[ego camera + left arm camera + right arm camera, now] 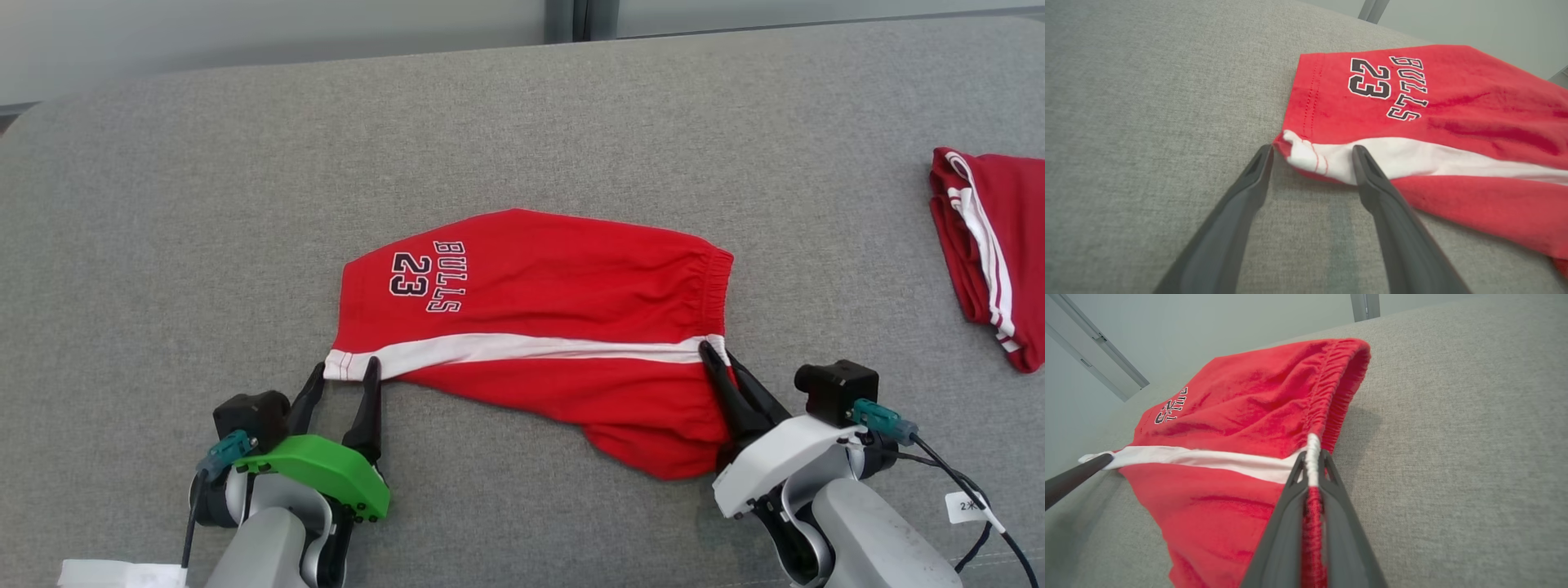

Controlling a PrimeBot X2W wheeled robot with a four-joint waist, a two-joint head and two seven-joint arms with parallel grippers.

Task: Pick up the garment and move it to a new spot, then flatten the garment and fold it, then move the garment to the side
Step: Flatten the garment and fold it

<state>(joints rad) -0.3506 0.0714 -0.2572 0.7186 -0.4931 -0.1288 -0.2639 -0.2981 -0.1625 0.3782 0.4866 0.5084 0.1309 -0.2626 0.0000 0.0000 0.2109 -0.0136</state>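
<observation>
The shorts (pixel 531 310) have their waistband edge pinched at the white stripe, in plain view between the fingers of the right end effector (pixel 716 353). Far to its right, a second red garment (pixel 988 245) is cut off by the picture's edge. The tag (pixel 967 506) on the cable (pixel 939 457) behind it carries writing too small to read. A white scrap (pixel 122 573) behind the left end effector (pixel 346 365) is cut off at the bottom.

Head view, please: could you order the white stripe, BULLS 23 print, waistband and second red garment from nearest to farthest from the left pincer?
1. white stripe: its end lies between the fingers of the left pincer.
2. BULLS 23 print: just beyond.
3. waistband: the shorts' right end.
4. second red garment: far right edge.
</observation>
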